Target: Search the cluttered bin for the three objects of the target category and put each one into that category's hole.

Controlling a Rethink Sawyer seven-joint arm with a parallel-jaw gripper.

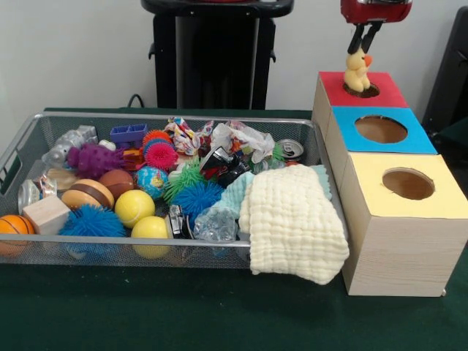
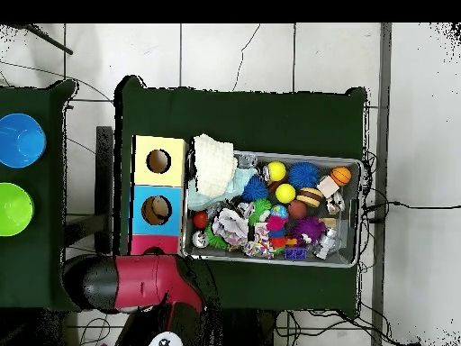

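Note:
My gripper (image 1: 363, 48) hangs at the top right of the front view, shut on a yellow plush duck (image 1: 357, 73). The duck's lower part sits at the hole (image 1: 365, 91) of the red-topped box (image 1: 387, 93). The silver wire-mesh bin (image 1: 175, 117) lies left of the boxes, full of toys: yellow balls (image 1: 134, 208), a blue spiky ball (image 1: 93, 220), a purple toy (image 1: 95, 159) and a soda can (image 1: 290, 151). In the overhead view the red arm (image 2: 135, 279) covers the gripper and most of the red box; the bin (image 2: 358, 212) shows to its right.
A blue-topped box (image 1: 418, 137) and a yellow-topped box (image 1: 442, 201), each with a round hole, stand in a row with the red one. A white cloth (image 1: 292, 227) drapes over the bin's right front rim. Blue (image 2: 20, 140) and green (image 2: 13, 209) bowls sit far left in the overhead view.

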